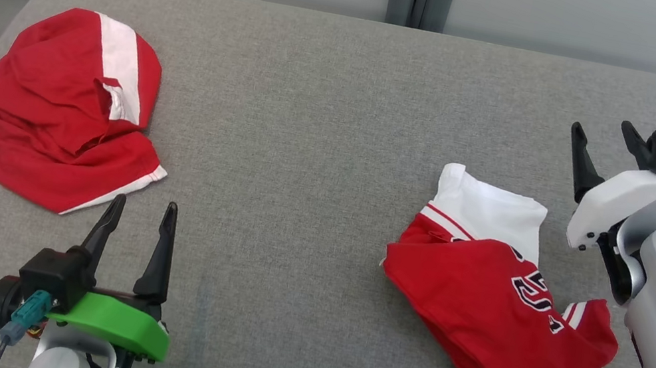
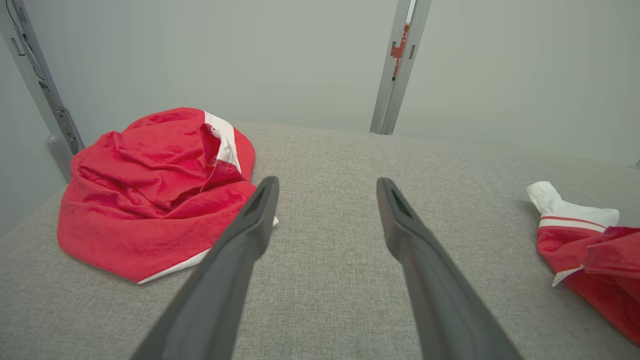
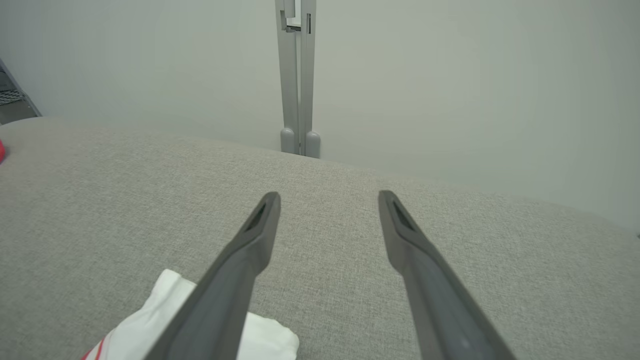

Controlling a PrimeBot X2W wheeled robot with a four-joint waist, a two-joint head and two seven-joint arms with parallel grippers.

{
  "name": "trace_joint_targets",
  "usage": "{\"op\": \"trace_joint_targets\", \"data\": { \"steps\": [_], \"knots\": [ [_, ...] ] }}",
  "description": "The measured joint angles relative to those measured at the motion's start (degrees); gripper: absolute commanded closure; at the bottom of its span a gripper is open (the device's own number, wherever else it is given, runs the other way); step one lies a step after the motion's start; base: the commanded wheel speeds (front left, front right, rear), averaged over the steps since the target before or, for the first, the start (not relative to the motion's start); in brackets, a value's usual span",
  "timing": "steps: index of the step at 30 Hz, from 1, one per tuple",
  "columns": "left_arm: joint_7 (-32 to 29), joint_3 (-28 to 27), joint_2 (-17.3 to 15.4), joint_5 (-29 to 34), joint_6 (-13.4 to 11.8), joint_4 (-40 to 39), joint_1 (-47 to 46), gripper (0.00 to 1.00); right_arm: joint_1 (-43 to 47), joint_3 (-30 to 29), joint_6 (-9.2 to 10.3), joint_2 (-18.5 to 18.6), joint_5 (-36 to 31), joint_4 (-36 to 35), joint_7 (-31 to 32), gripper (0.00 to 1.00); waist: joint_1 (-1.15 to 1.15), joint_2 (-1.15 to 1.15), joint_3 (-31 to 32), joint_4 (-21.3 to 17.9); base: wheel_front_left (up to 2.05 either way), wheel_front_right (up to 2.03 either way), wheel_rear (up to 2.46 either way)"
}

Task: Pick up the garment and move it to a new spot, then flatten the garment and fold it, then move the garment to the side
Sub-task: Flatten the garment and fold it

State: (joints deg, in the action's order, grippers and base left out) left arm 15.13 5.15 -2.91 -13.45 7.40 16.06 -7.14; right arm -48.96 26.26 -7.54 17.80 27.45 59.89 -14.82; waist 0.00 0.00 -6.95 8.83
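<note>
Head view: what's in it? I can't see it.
A red garment lies crumpled at left and a red-and-white jersey at right on the grey table. The left tool and right tool, both open, each sit near one.

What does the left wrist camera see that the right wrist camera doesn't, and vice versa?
Left wrist's own: the open left end effector, the whole crumpled red garment and the red body of the jersey. Right wrist's own: the open right end effector and the rounded feet of the post. Shared: the grey padded surface, the jersey's white sleeve, the post's upright.
</note>
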Motion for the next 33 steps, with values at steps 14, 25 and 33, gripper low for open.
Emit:
{"op": "trace_joint_targets", "data": {
  "steps": [14,25,33],
  "knots": [
    [0.00,-2.47,-0.45,0.92,0.00,-0.35,3.70,0.00,21.15,-12.01,0.00,-0.22,-3.71,-28.44,-0.23,0.00,0.00,0.00,4.65,-3.40,0.00,0.00,0.00],
    [0.00,-4.13,-1.42,1.76,0.00,-0.92,5.63,0.00,36.77,-19.16,0.00,-3.60,-7.83,-42.84,-0.23,0.00,0.00,0.00,7.15,-5.82,0.00,0.00,0.00],
    [0.00,-4.30,-1.91,1.92,0.00,-1.01,6.14,0.00,45.08,-22.52,0.01,-7.01,-8.87,-48.65,-0.23,0.00,0.00,0.00,8.16,-6.29,0.00,0.00,0.00]
  ]
}}
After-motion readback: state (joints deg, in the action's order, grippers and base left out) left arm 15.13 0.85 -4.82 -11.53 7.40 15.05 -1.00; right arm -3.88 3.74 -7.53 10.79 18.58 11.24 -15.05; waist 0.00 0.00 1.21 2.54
